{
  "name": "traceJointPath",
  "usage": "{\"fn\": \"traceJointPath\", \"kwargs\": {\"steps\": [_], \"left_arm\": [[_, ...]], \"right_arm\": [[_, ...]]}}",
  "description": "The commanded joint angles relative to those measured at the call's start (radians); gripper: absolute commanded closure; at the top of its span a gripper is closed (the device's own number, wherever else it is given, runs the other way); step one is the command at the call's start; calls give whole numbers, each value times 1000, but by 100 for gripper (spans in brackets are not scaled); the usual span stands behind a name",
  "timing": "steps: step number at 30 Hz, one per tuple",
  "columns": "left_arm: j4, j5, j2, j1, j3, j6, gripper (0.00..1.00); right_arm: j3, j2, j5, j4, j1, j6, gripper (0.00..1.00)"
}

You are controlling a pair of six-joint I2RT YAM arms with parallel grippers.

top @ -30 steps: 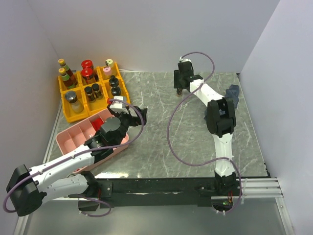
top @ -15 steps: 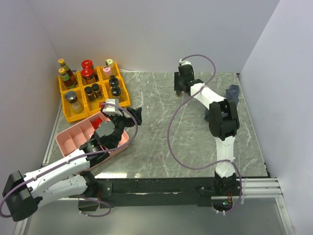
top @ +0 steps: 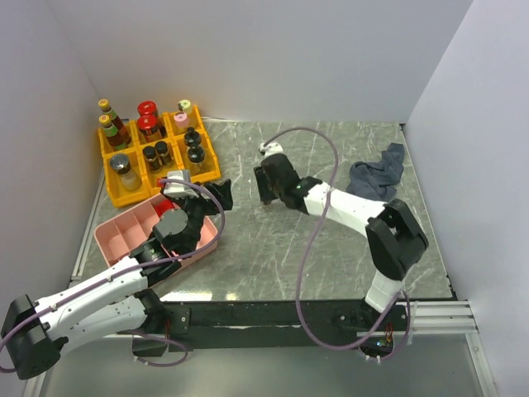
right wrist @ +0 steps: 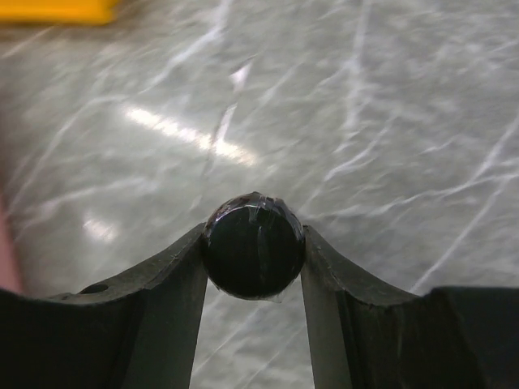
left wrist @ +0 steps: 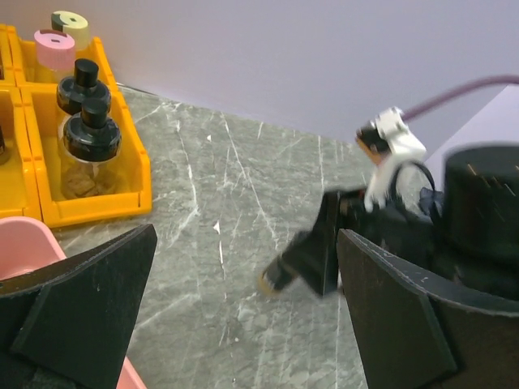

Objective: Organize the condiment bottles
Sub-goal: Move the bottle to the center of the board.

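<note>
Grips a black-capped bottle [right wrist: 253, 258] in right gripper [top: 269, 182], left gripper [top: 201, 197] spread empty. Looks nearly finished, other bottles [top: 149, 124] already in yellow bins [top: 124, 197].

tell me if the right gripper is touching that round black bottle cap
Touching. The right wrist view shows the right gripper closed on the round black bottle cap, both fingers pressed against its sides.
</note>
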Motion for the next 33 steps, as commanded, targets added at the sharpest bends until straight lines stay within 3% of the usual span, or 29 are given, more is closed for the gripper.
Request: {"fn": "traceJointPath", "kwargs": {"steps": [1,11,26,28,33], "left_arm": [[60,-27,-20,-6,-11,-6,1],[70,-73,-14,-6,-24,-3,1],[60,-73,43,-6,-6,-13,0],[52,-73,49,-6,0,-21,1],[44,-51,26,-6,-4,-38,1]], "right_arm": [[-96,-124,59,90,96,66,63],[-164,-118,179,107,246,106,60],[-184,-66,235,147,278,118,42],[-179,-66,235,142,282,124,38],[-185,-112,199,148,286,134,16]]}}
